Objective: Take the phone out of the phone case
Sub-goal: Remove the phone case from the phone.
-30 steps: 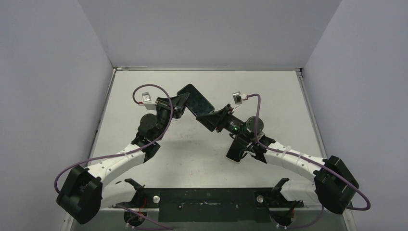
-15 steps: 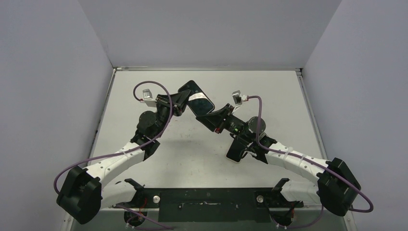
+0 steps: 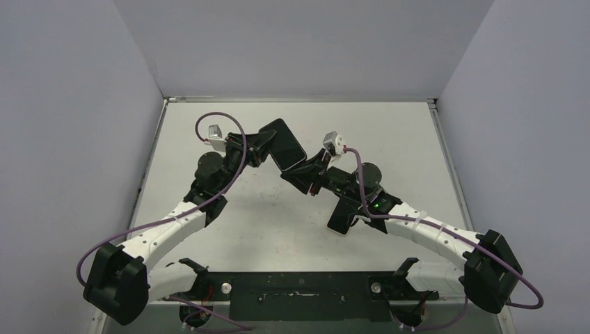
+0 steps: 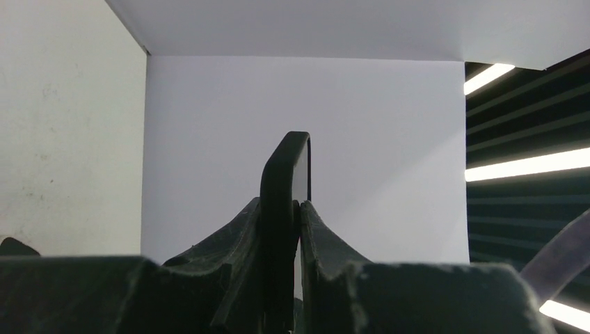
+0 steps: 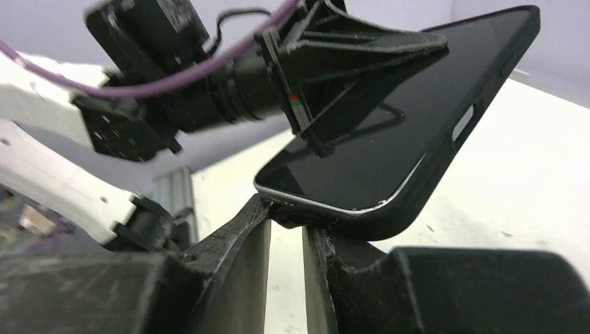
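Observation:
A black phone case (image 3: 284, 145) with the phone (image 5: 379, 149) in it hangs in the air above the middle of the table, dark screen up. My left gripper (image 3: 262, 148) is shut on its left edge; in the left wrist view the case (image 4: 282, 181) shows edge-on between the pads, gripper (image 4: 297, 205). From the lower right, my right gripper (image 3: 308, 165) meets the case's near corner. In the right wrist view the gripper (image 5: 291, 217) stands nearly shut, its tips pinching that corner of the case (image 5: 445, 167) just under the phone's rim.
A dark flat object (image 3: 341, 217) with a pale edge lies on the white table (image 3: 389, 132) under my right forearm. Grey walls close the table in on the left, back and right. Purple cables loop over both arms.
My right gripper has closed onto the case's near corner and its wrist has rolled leftward. The left arm has shifted slightly left while keeping its hold on the case.

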{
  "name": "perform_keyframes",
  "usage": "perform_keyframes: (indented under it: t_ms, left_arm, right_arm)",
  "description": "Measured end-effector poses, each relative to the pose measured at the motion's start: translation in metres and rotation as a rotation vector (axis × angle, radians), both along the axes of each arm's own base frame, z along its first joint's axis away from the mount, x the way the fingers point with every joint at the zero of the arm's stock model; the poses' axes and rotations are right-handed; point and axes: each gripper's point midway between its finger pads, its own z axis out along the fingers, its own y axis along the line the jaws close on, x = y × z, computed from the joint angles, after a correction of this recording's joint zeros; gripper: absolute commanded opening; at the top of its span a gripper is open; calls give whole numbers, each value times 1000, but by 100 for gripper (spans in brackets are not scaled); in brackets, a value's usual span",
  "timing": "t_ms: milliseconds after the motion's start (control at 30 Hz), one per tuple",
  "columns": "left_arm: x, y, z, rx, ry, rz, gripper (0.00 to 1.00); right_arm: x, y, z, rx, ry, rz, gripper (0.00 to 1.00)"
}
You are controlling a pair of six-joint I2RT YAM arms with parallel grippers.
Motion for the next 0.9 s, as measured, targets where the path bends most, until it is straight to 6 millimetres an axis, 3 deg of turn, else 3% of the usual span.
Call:
perform_keyframes:
  t_ms: [133, 333, 433, 567, 667, 767, 900]
  left_arm:
    - [0, 0, -8, 27, 34, -23, 0]
    - [0, 1, -10, 32, 39, -36, 0]
    - [-1, 2, -8, 36, 23, -54, 0]
    - [-3, 6, -7, 65, -13, -91, 0]
    - [-4, 10, -11, 107, -38, -115, 0]
    - [-6, 11, -14, 161, -75, -139, 0]
    - [-13, 9, -19, 231, -124, -193, 0]
  right_arm:
    - [0, 0, -18, -109, -80, 9, 0]
    - [1, 1, -22, -187, -153, 23, 0]
    - [2, 0, -27, -222, -171, 25, 17]
    - [6, -5, -39, -266, -155, 21, 49]
    - [12, -14, -42, -271, -136, 24, 65]
    - [21, -28, -44, -267, -93, 26, 76]
    - [19, -42, -47, -270, -43, 62, 81]
